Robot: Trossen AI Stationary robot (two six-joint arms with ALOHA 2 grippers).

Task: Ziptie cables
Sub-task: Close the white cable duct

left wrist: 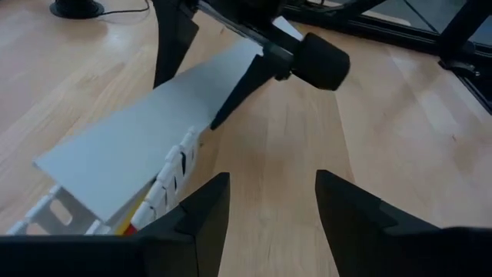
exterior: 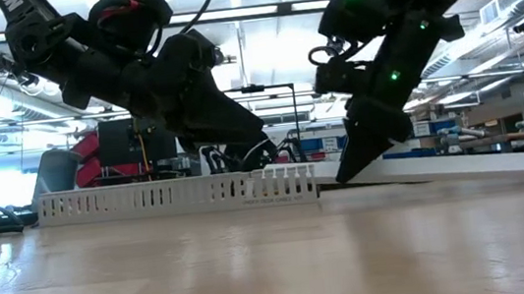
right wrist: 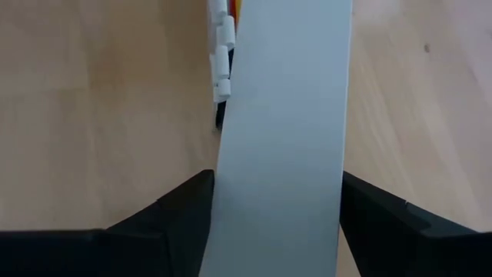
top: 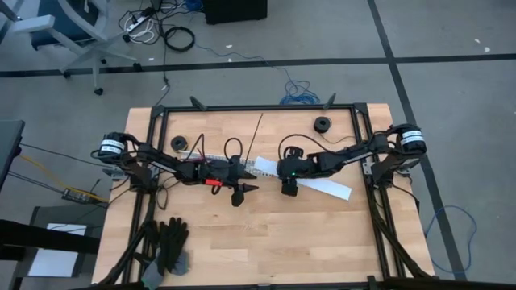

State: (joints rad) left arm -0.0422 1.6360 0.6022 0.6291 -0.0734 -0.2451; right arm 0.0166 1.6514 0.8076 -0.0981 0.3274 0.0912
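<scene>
The white slotted channel lies across the table's middle. The cables show as yellow and red wires inside it. A flat white cover strip rests with one end on the channel and runs toward the table's right. My right gripper is open and comes down over the strip, with one finger beside each long edge. My left gripper is open with nothing between its fingers. It hovers just short of the channel's end. My right gripper has a finger at each long edge of the cover strip, slanting down from the table's right and lying across the strip. I cannot tell whether the fingers touch the edges. The strip stays on the channel and table.
Black gloves lie at the near left. Two dark rolls sit toward the far edge, and a thin rod and a black wire loop lie behind the channel. Bare wood fills the near half.
</scene>
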